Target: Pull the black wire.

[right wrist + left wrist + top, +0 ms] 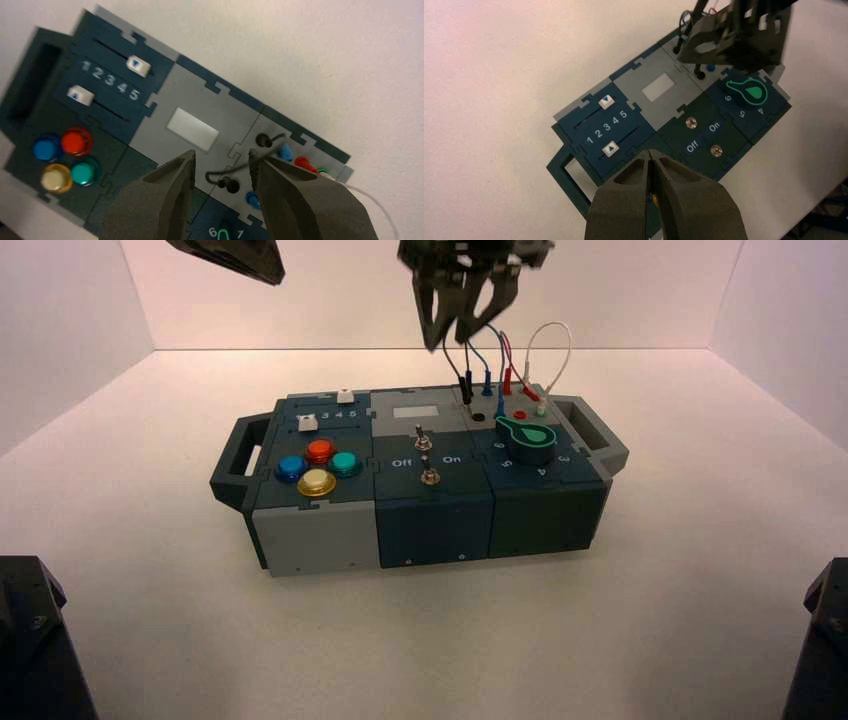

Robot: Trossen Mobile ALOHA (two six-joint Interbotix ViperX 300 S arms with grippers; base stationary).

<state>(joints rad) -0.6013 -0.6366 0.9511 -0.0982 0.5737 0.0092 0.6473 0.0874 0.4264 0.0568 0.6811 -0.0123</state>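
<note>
The right gripper [222, 161] is hovering above the rear right part of the box [405, 465], near the wires. Its jaws are standing wide open and are gripping nothing. The black wire [240, 167] is looping across the gap between the right jaws; whether it is touching them, I cannot tell. It is rising from the grey socket panel [243, 152], and 1 of its 2 black plugs is sitting at the rear socket. The other plug is showing just beside a dark socket [233, 186] farther forward; whether it is touching the panel, I cannot tell.

The left gripper [650, 154] is waiting over the left part of the box, jaws closed, holding nothing.

On the left panel, the rear white slider [138, 65] is standing near the 5 end, and the front white slider [80, 95] is standing near the 1 end. 4 buttons, blue [291, 468], red [319, 450], green [344, 463] and yellow [316, 482], are sitting in front of them.
</note>
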